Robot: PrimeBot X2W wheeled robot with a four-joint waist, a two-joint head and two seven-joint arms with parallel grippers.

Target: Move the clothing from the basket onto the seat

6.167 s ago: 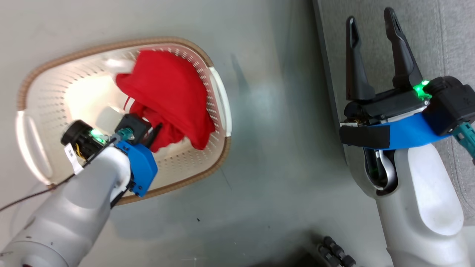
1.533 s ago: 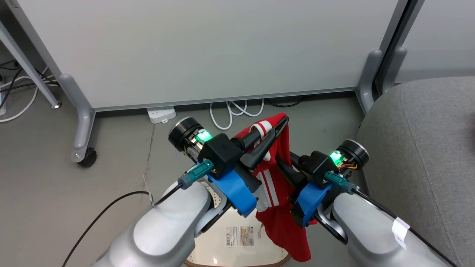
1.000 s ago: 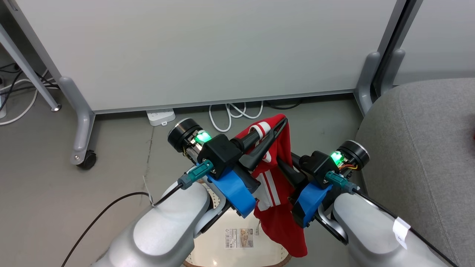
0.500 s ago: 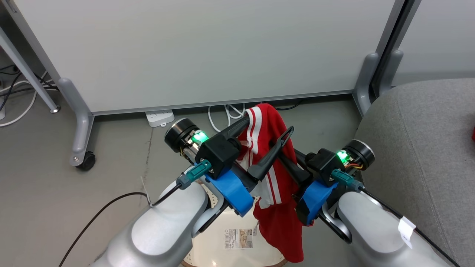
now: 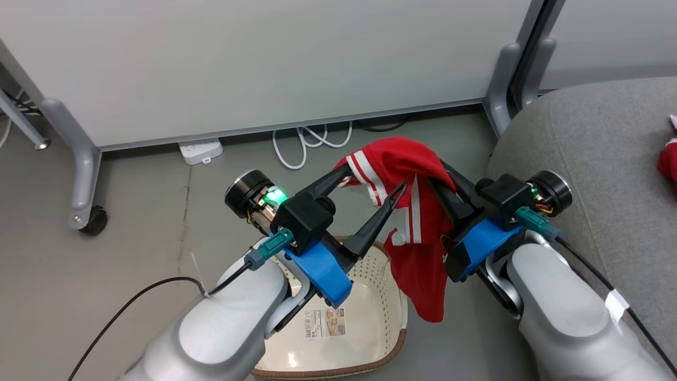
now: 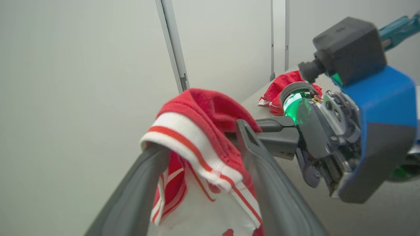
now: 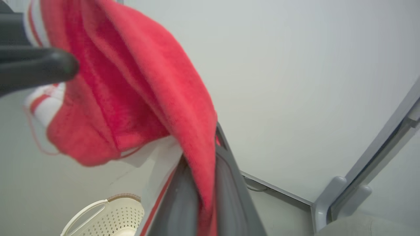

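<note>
One red garment (image 5: 418, 238) with white stripes hangs crumpled in the air above the right rim of the cream perforated basket (image 5: 370, 275), which stands on the floor. A second red garment (image 5: 667, 161) lies on the grey seat (image 5: 592, 159).

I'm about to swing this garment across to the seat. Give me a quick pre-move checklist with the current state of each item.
1. Right tool shut on the red garment: ok.
2. Left tool open: ok, jaws spread wide.
3. Garment free of the left tool: not ok, its striped band lies draped over one finger.
4. Basket empty: cannot tell, a label shows inside but the left forearm hides part.
5. Seat has bare room: ok, the other red garment lies farther along it.
</note>
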